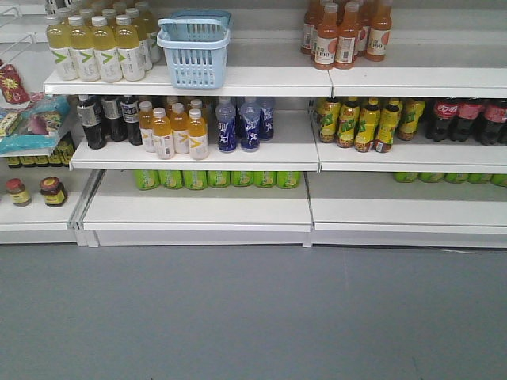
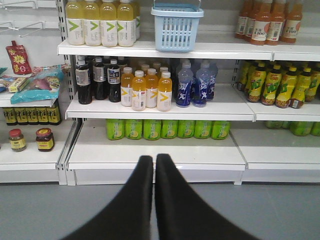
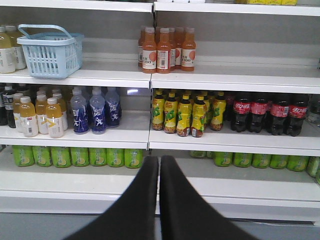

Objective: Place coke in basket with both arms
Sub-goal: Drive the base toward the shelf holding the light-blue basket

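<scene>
White store shelving [image 1: 238,79] fills pretty much the whole view, four levels of it, standing on a plain grey floor [image 1: 253,317].

Both grippers are pressed shut with nothing in them. The left gripper [image 2: 153,159] and right gripper [image 3: 159,160] each show two black fingers side by side with only a hairline seam between them, hanging in the air in front of the bottom shelf and touching nothing.

The basket [image 1: 194,51] is light blue with slotted sides. It sits upright on the third shelf up, handle folded over the top, just right of the pale yellow bottles [image 1: 95,47] with a green V on the label.

The orange bottles [image 3: 162,50] further right read "C100". The dark cola bottles [image 3: 265,112] on the second shelf up have red labels with white script too small to read. The only red-topped small stuff is two jars [image 1: 36,191] down low on the left.
</scene>
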You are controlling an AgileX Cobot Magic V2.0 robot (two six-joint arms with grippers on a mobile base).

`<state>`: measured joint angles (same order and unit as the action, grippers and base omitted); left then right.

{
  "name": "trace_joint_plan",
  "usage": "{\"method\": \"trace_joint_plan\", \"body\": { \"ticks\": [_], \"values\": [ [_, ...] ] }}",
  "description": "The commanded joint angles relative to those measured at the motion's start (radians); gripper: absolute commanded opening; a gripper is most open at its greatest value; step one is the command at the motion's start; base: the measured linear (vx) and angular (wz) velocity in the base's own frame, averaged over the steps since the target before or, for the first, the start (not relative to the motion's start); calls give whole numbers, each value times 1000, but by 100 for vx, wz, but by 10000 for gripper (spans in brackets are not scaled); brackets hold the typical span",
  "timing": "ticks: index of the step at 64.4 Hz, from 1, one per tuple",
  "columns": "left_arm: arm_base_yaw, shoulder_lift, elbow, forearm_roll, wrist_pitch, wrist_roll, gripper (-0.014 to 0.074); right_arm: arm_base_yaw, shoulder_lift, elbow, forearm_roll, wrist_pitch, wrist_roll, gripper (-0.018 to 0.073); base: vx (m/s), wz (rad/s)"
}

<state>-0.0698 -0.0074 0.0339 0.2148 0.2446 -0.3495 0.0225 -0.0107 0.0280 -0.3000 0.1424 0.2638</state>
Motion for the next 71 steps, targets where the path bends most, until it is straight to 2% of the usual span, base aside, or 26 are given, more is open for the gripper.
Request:
{"method": "trace_joint_plan", "body": {
  "ticks": [1, 71],
  "values": [
    [-2, -19, -1, 1, -77, -2, -6, -1, -18, 11, -11, -72, -7, -4, 12, -4],
    [-2, -19, -1, 1, -77, -2, -6, -1, -18, 11, -11, -71, -7, -4, 13, 0]
  ]
}}
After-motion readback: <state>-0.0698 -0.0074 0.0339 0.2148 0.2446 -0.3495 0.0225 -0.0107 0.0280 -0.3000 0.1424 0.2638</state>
